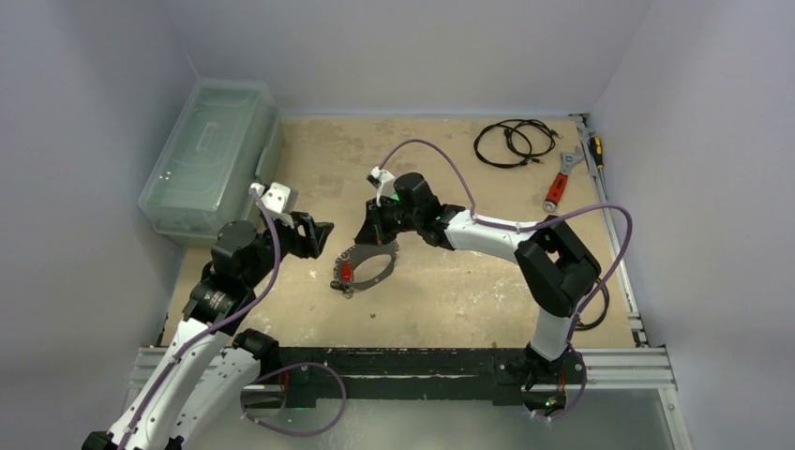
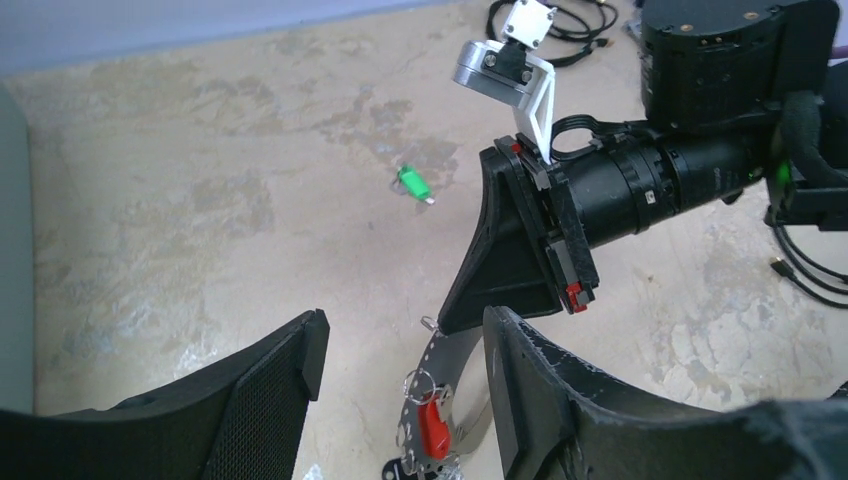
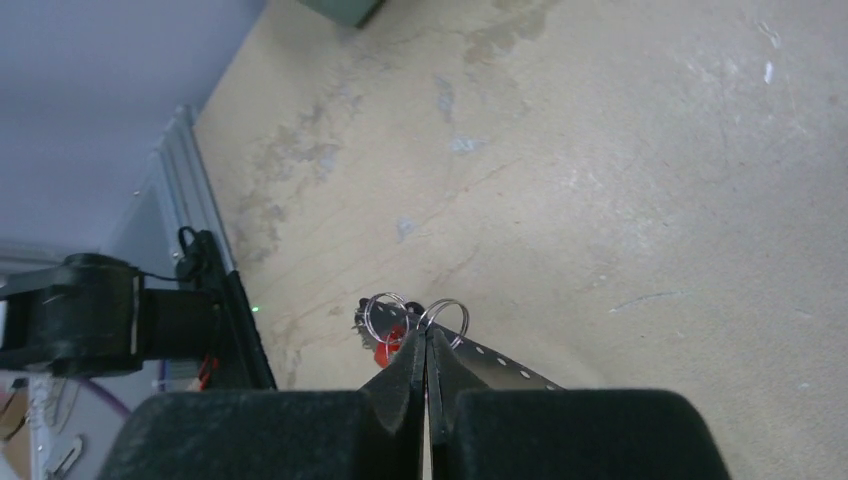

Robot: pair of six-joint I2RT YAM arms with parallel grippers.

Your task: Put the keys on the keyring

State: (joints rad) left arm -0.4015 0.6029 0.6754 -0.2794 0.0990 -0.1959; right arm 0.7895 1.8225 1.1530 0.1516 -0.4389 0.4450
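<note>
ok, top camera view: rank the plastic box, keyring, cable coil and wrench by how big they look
1. plastic box: clearly the largest.
2. cable coil and keyring: they cover about the same area, so I won't rank one over the other.
3. wrench: the smallest, short and thin.

The table (image 1: pixel 441 300) is a stained tan board. A clear lidded plastic bin (image 1: pixel 211 150) sits far left; far right lie coiled black cables (image 1: pixel 511 142), a red-handled wrench (image 1: pixel 560 183) and a screwdriver (image 1: pixel 594 150) (right at the edge). A green key (image 2: pixel 412 184) lies alone mid-table.
</note>
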